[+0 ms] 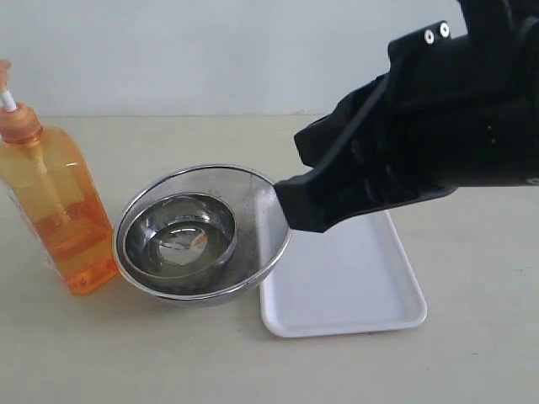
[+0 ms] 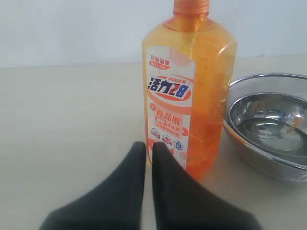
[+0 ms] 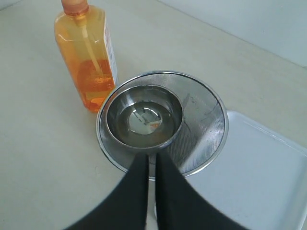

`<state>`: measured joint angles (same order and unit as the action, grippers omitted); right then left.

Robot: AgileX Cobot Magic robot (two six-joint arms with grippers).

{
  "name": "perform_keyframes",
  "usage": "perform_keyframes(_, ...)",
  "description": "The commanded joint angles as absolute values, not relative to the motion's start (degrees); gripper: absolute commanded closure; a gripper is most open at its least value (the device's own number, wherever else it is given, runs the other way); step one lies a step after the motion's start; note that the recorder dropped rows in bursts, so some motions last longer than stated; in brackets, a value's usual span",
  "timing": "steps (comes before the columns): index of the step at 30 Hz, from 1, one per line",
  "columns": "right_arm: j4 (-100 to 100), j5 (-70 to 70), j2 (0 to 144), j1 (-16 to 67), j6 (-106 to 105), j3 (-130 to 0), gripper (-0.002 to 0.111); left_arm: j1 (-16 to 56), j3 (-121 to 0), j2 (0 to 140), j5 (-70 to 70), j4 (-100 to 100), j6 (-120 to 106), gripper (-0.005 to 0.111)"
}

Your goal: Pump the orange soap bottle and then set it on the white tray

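Orange soap bottle (image 1: 63,210) stands upright on the bench (image 1: 472,362) beside nested steel bowls (image 1: 212,210), off the white tray (image 1: 354,290). The left end effector (image 2: 149,146), pressed together and empty, faces its label; the right end effector (image 3: 151,157), likewise pressed together, hovers over the bowls. Pumping and placing apparently remain.

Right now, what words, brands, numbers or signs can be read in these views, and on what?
"POWER": small, on the bottle label, above the brand.
"活力28": large, same label.
"食品用": same label, lower down.
Label's top line and bottom icon captions: too small to read.
Nothing else shows text.
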<state>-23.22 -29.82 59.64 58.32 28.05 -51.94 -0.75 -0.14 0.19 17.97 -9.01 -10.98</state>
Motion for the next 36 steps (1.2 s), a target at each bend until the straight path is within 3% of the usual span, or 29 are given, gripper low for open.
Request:
perform_keyframes(1,-23.36,-29.68,59.12,58.21,28.19,-51.93,0.108,-0.94,0.00,0.00,18.00,-9.27,-11.16,0.102)
perform_keyframes(13,-23.23,-29.84,59.12,58.21,28.19,-51.93,0.108,-0.94,0.00,0.00,18.00,-10.82,-10.78,0.102)
perform_keyframes(22,-23.23,-29.84,59.12,58.21,28.19,-51.93,0.108,-0.84,-4.23,0.00,3.37,-28.15,-9.95,0.102)
perform_keyframes(36,-23.23,-29.84,59.12,58.21,28.19,-51.93,0.108,-0.84,-7.65,0.00,5.94,-31.09,-9.95,0.102)
